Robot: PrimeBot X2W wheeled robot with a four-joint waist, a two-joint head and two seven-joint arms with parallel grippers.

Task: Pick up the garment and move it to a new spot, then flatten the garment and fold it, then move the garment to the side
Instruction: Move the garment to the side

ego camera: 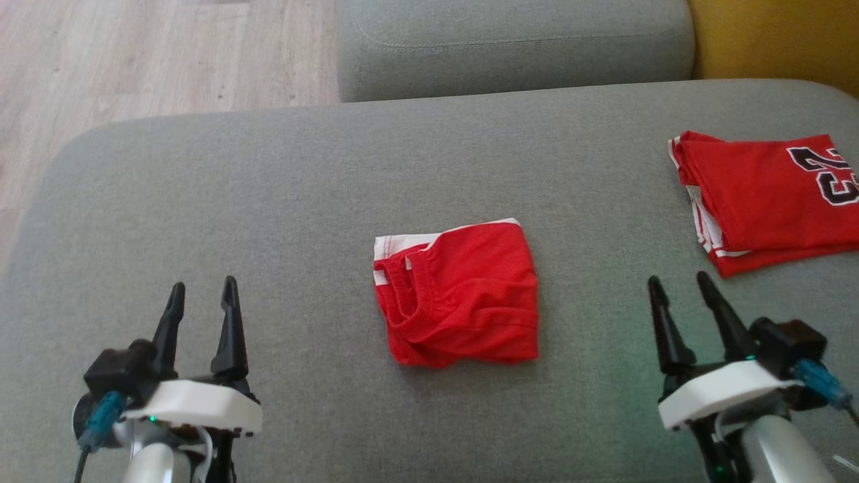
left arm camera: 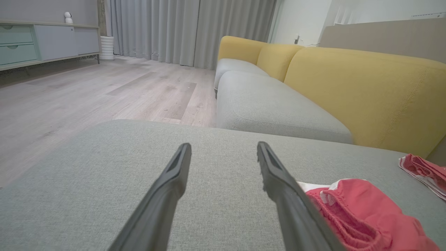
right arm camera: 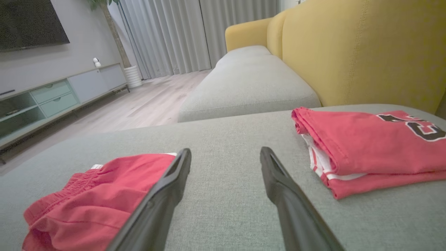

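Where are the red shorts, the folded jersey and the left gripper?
red shorts (ego camera: 463,295), head view, middle of the cloth.
folded jersey (ego camera: 751,191), head view, plain red beside the number.
left gripper (ego camera: 203,285), head view, midway between its fingertips.

Red garments: two, one pair of shorts (ego camera: 460,295) and one numbered jersey (ego camera: 765,194) (both are folded).

Pincers: two, the left pincer (ego camera: 204,283) and the right pincer (ego camera: 676,278). Each has two dark fingers (ego camera: 229,329), four in all.

Grey seat cushions: three, counting the near cushion (ego camera: 268,201), the next cushion (ego camera: 510,47) and the far cushion (left arm camera: 237,64).

Yellow back cushions: three, a large one (left arm camera: 366,94), a middle one (left arm camera: 275,57) and an end one (left arm camera: 238,47).

Sideboard (left arm camera: 55,42): one, with two teal drawers (left arm camera: 17,52).

Small white camera (left arm camera: 67,16): one.

White ribbed pot (left arm camera: 107,47): one.

Dark wall screen (right arm camera: 31,22): one.
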